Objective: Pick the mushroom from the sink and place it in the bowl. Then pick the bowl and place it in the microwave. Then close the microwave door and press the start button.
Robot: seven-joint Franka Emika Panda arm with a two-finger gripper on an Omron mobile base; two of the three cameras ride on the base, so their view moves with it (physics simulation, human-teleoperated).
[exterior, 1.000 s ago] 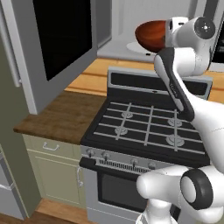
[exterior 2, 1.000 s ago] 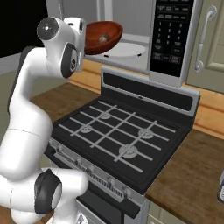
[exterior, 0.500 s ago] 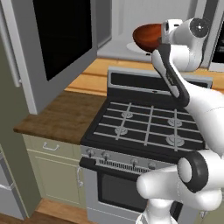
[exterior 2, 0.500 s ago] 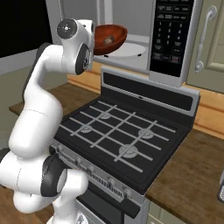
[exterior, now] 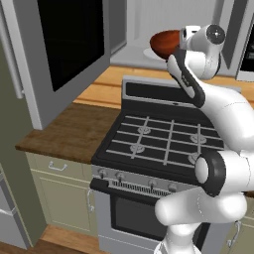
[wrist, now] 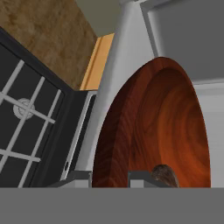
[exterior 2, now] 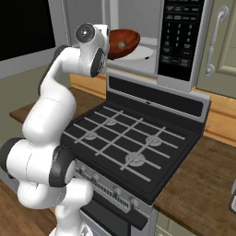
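Note:
The reddish-brown bowl [exterior: 165, 43] hangs in the air at the mouth of the microwave [exterior: 144, 22], just above its white turntable plate [exterior 2: 144, 53]. My gripper [wrist: 109, 179] is shut on the bowl's near rim [wrist: 131, 131], one fingertip inside and one outside. The mushroom [exterior 2: 121, 45] lies inside the bowl [exterior 2: 123, 41], and also appears as a small brown lump [wrist: 165, 174] near my inner fingertip. The microwave door [exterior: 69, 39] stands wide open to the left, black glass facing me. The dark control strip [exterior 2: 179, 37] is right of the opening. The sink is out of view.
A black gas stove [exterior: 163, 141] with grates lies directly under my arm, its back panel [exterior 2: 156, 94] below the microwave. Wooden counter [exterior: 64, 131] runs on both sides of it. An olive cabinet with a grey handle [exterior 2: 215, 41] stands right of the microwave.
My arm has reached further forward and carried the bowl closer to the microwave opening, now over the turntable's edge. The grip on the bowl has not changed.

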